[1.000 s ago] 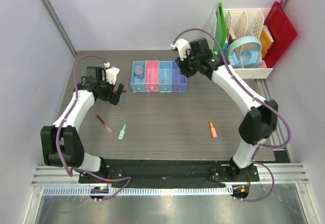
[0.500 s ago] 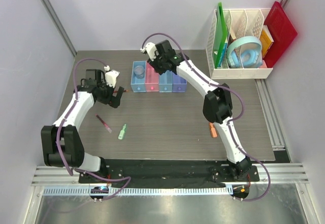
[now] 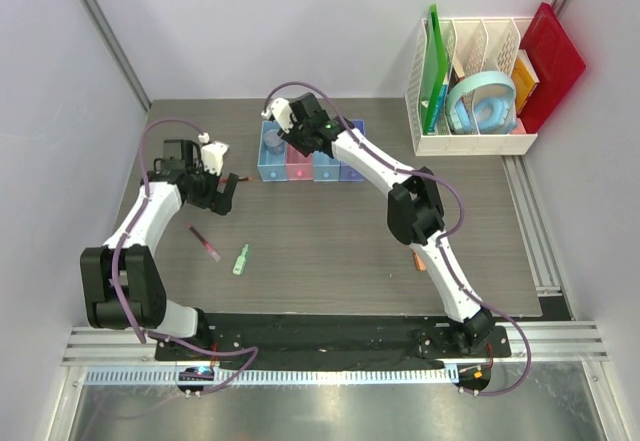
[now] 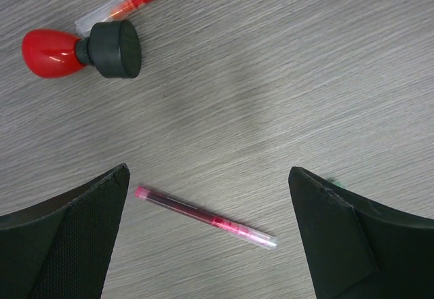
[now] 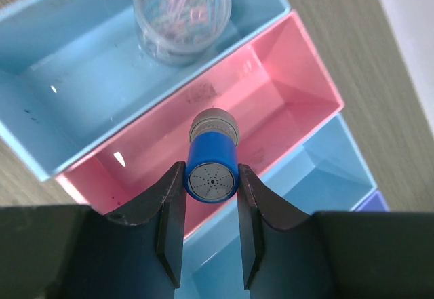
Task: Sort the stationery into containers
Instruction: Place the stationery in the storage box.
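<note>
light green marker (image 3: 240,259): flat on the grey wood-grain table (image 3: 330,221), nearest the arm bases.
dark red pen (image 4: 203,216): flat on the table just beside that marker; in the wrist view it shows between the left fingers, not touched.
left gripper (image 4: 209,172): jaws spread wide, nothing in them.
red ball-like piece (image 4: 74,48): on a black round base, lying on the table beyond the pen.
right gripper (image 5: 209,171): clamped on a small blue-capped cylinder (image 5: 212,153), held over the pink plastic bin (image 5: 285,89).
clear round tub (image 5: 182,11): holds paper clips and sits in the light-blue plastic bin (image 5: 68,75) adjoining the pink one.
</note>
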Robot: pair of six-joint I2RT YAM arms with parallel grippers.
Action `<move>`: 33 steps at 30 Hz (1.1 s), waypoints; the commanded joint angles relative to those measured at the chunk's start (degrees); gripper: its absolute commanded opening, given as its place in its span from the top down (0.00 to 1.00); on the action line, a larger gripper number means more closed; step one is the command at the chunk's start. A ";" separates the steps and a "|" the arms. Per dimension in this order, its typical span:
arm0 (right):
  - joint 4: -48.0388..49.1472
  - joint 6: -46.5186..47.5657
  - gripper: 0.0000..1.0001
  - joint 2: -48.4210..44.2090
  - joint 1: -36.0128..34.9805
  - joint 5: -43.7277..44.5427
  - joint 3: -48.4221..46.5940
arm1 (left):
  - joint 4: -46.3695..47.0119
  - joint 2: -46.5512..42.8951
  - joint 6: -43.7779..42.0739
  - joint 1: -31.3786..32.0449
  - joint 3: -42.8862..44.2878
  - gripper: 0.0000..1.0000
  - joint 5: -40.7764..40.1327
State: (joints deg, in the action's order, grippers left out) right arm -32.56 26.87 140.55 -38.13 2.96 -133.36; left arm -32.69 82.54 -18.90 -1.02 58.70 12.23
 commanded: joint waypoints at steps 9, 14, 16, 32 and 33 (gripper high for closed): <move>3.64 1.69 0.67 1.39 0.25 3.01 0.65 | 2.19 0.86 -1.06 -1.36 0.19 0.00 1.49; 3.99 1.87 0.34 0.95 0.25 3.80 0.65 | 2.89 1.65 -0.35 -1.79 0.72 0.00 0.78; 4.17 1.87 0.24 0.86 0.16 4.07 0.65 | 2.98 2.01 -0.35 -1.80 0.72 0.00 0.87; 5.39 -0.24 0.16 -16.26 0.25 10.40 12.91 | 7.38 10.96 8.78 -8.56 8.09 0.00 -2.83; 5.92 -0.42 0.16 -18.01 0.25 10.57 15.04 | 7.03 12.28 9.05 -8.56 10.01 0.00 -2.74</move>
State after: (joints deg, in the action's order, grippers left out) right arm -29.32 27.88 135.52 -37.87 10.98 -123.50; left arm -27.14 91.13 -13.78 -7.86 62.92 8.19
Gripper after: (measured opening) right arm 0.839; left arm 0.996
